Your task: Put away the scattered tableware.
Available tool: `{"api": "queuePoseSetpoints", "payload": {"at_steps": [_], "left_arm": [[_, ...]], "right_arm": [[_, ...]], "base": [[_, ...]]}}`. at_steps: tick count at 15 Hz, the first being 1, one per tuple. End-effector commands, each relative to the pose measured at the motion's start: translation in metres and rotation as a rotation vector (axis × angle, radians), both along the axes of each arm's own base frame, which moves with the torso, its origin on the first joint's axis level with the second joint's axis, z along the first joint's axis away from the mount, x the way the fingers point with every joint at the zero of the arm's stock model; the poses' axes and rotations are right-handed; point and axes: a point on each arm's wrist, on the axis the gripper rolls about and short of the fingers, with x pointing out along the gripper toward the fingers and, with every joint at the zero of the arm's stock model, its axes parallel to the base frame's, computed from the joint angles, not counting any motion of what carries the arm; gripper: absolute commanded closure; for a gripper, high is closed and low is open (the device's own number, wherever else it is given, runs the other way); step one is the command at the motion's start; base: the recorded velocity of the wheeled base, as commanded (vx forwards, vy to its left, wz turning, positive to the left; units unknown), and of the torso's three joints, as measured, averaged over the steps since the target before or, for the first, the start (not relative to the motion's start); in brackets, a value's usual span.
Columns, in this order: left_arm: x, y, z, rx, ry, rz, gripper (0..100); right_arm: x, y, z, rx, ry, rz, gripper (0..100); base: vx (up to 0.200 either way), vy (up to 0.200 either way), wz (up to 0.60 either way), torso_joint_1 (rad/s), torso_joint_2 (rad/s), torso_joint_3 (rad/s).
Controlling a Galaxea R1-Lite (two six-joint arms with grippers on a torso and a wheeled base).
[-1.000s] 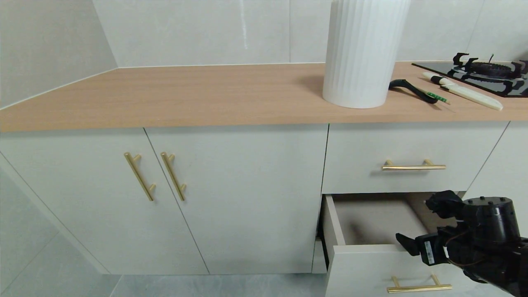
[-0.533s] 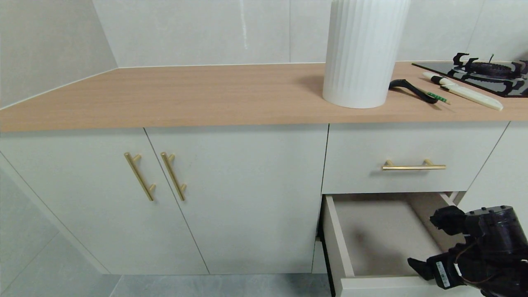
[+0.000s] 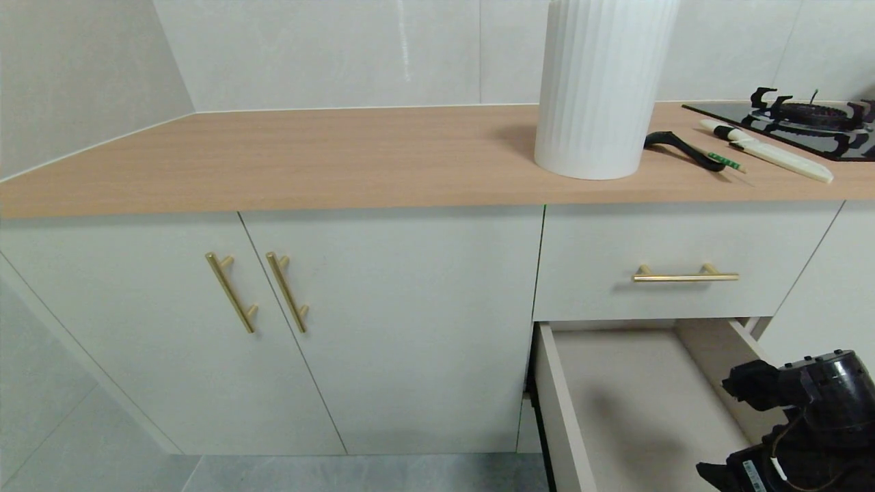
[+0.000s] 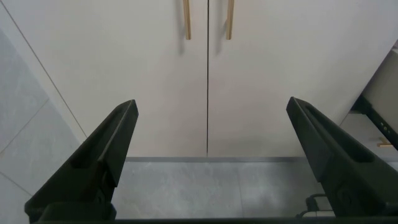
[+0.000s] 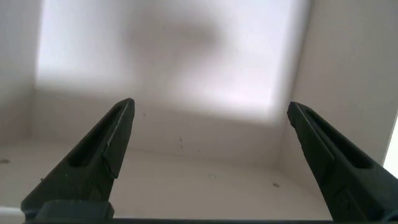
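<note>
Wooden worktop [image 3: 307, 157] carries the white knife [image 3: 772, 152] and black-handled tool [image 3: 683, 147] far right; well below them, right pincer [image 3: 733, 427] hangs spread apart over the open drawer [image 3: 557, 396].

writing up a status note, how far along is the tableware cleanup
Done: the lower drawer stands open, its visible floor bare. In hand: nothing; the right gripper is open at that drawer, and the left gripper is open, facing the cabinet doors. Left: the white knife and the black-handled utensil lie on the countertop, so all the putting away remains.
</note>
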Motion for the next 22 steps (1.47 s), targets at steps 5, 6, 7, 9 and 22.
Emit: {"api": "queuePoseSetpoints", "payload": {"at_steps": [5, 6, 7, 9, 22], "left_arm": [[0.000, 0.000, 0.000, 0.000, 0.000, 0.001, 0], [0.000, 0.000, 0.000, 0.000, 0.000, -0.001, 0], [0.000, 0.000, 0.000, 0.000, 0.000, 0.001, 0], [0.000, 0.000, 0.000, 0.000, 0.000, 0.001, 0], [0.000, 0.000, 0.000, 0.000, 0.000, 0.001, 0]], "right_arm": [[-0.021, -0.003, -0.002, -0.037, 0.152, 0.020, 0], [-0.025, -0.003, -0.002, -0.044, 0.171, 0.027, 0], [-0.029, -0.003, -0.002, -0.050, 0.188, 0.037, 0], [-0.031, -0.002, 0.000, -0.043, 0.188, 0.031, 0], [0.028, 0.009, 0.145, 0.225, -0.251, 0.024, 0]], "base": [[0.000, 0.000, 0.00, 0.000, 0.00, 0.000], [0.000, 0.000, 0.00, 0.000, 0.00, 0.000], [0.000, 0.000, 0.00, 0.000, 0.00, 0.000], [0.000, 0.000, 0.00, 0.000, 0.00, 0.000], [0.000, 0.000, 0.00, 0.000, 0.00, 0.000]]}}
